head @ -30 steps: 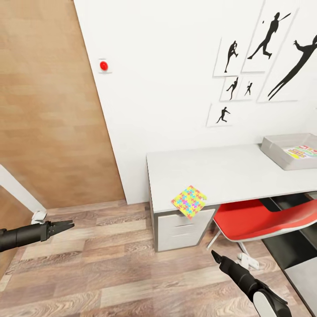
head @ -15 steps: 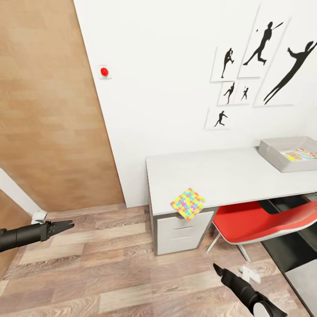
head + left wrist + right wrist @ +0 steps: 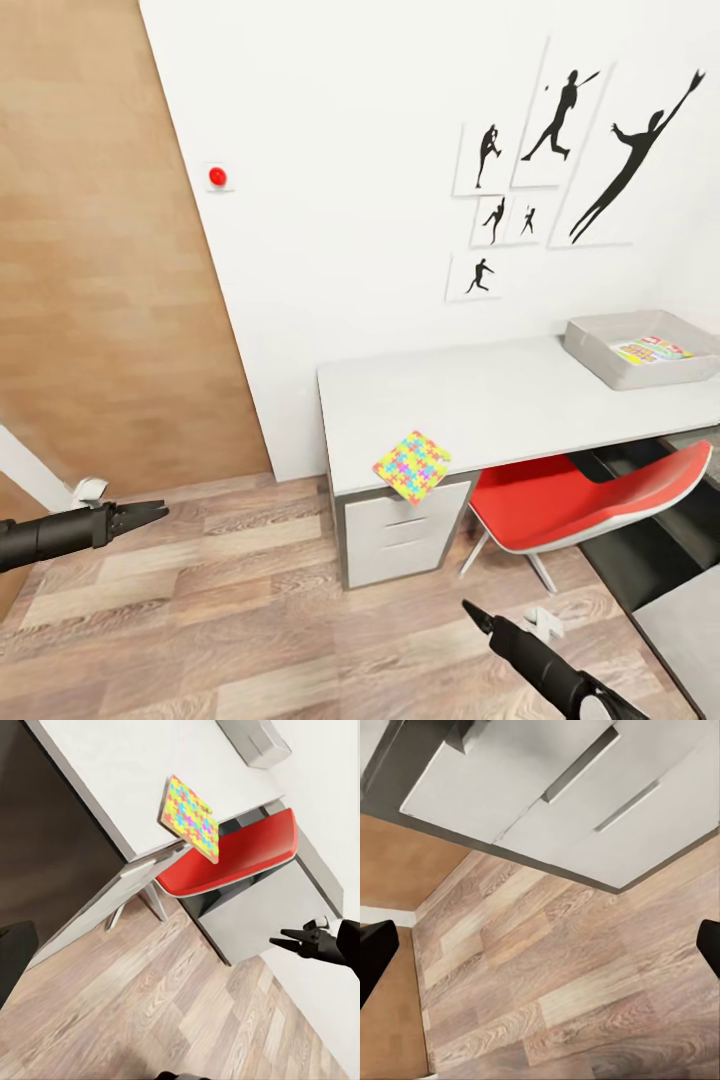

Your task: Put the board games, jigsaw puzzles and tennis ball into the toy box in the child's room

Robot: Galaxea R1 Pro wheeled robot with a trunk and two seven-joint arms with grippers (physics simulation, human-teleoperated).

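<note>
One jigsaw puzzle (image 3: 412, 466) lies at the front left of the table (image 3: 480, 400), overhanging its edge; the left wrist view shows this puzzle (image 3: 191, 818) too. The grey toy box (image 3: 590, 352) stands at the table's far right with a brightly printed board game (image 3: 652, 351) inside. My left gripper (image 3: 155, 513) hovers over the floor far left of the table, holding nothing. My right gripper (image 3: 468, 608) hangs low over the floor in front of the drawers, also with nothing in it. Its fingertips (image 3: 375, 952) sit wide apart. The bed and tennis ball are out of view.
A red chair (image 3: 590, 495) is tucked under the table, beside a white drawer unit (image 3: 405, 530). A wooden door (image 3: 100, 250) fills the left wall. Athlete posters (image 3: 560, 150) hang above the table. Wood-plank floor (image 3: 250, 620) lies between me and the table.
The whole picture has shifted left and the table sits a little farther off, so the camera has moved. Relative to me, both arms hold nearly the same pose.
</note>
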